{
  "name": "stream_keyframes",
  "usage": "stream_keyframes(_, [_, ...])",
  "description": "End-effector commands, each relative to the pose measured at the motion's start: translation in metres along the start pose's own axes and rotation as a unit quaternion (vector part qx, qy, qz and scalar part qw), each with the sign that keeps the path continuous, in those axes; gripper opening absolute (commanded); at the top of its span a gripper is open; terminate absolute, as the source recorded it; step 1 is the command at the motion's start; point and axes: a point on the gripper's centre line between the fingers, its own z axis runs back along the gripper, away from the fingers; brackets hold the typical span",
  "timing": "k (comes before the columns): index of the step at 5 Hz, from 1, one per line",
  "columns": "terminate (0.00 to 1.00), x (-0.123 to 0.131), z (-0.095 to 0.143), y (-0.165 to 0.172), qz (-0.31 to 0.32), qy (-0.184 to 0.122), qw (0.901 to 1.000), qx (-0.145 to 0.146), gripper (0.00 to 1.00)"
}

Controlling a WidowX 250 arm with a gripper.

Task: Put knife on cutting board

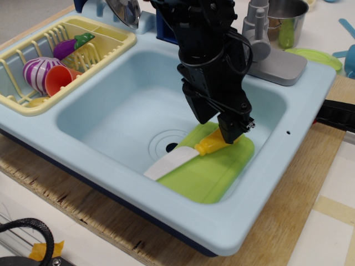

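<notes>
My black gripper (220, 134) is shut on the knife's yellow-orange handle (212, 143). The knife's white blade (171, 163) points down-left and lies low over the lime-green cutting board (213, 172), its tip reaching past the board's left edge. The board lies flat in the right half of the light-blue sink (111, 116). The gripper hides the board's handle hole end. I cannot tell whether the blade touches the board.
A yellow dish rack (105, 41) at the left holds a purple-white toy, an orange cup (58, 80) and an eggplant. A grey faucet (257, 36) stands behind the sink, with a metal pot (288, 19) and a pale-green plate (316, 55). The drain (171, 147) is mid-sink.
</notes>
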Motion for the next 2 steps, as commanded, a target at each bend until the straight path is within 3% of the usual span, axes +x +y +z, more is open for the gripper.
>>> stream_keyframes(1, [0.00,0.0023,0.0040,0.0032,0.003,-0.008,1.0000,0.004,1.00])
stream_keyframes(2, [1.00,0.0023,0.0040,0.0032,0.003,-0.008,1.0000,0.004,1.00])
